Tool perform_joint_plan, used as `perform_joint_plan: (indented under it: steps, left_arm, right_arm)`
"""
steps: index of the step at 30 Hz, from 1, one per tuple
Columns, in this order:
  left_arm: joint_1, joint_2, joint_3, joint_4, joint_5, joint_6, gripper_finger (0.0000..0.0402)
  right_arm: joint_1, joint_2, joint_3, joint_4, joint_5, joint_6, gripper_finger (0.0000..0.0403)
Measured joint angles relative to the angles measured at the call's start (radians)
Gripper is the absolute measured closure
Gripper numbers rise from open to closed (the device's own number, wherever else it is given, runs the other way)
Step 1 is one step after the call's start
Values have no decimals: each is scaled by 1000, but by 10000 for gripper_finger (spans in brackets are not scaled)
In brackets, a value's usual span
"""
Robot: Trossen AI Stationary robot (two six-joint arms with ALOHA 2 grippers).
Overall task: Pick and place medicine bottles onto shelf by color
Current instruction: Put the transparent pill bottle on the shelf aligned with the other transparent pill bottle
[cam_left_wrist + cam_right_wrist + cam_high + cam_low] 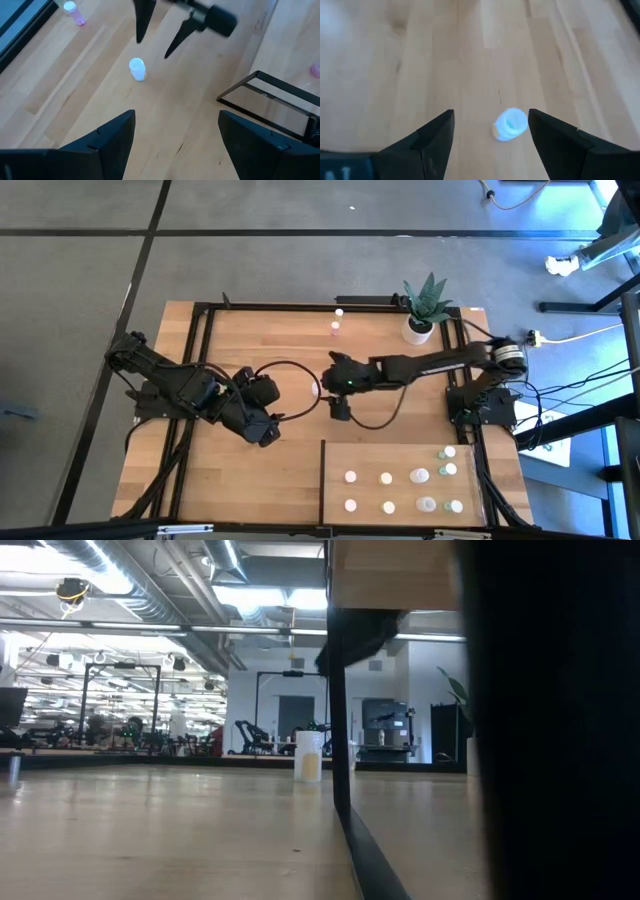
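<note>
A small whitish medicine bottle (510,124) stands upright on its base on the planked tabletop, near the middle of the table. My right gripper (490,117) is open well above it, touching nothing. The left wrist view shows the same bottle (137,68) below the right gripper's two dark fingers (141,25). My left gripper (268,432) waits open over the table's left half. The shelf (335,500), a pale panel at the near right, carries several whitish and greenish bottles (386,478).
Two more small bottles (337,320), one of them pink, stand near the far edge. A white pot with a green plant (420,320) is at the far right. A black cable (290,368) loops over the table between the two grippers.
</note>
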Motion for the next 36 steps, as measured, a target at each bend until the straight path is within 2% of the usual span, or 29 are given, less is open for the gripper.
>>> perform_joint_plan:
  steps: [5, 10, 30, 36]
  left_arm:
    - [0, 0, 0, 0, 1, 0, 123]
    - [0, 0, 0, 0, 1, 0, 123]
    - [0, 0, 0, 0, 1, 3, 123]
    - [0, 0, 0, 0, 1, 3, 123]
  right_arm:
    - [-51, 75, 0, 62, -70, -9, 146]
    - [-73, 132, 0, 98, -70, -73, 146]
    - [-99, 235, -1, 115, -78, -77, 146]
    - [-99, 235, -1, 135, -78, -79, 183]
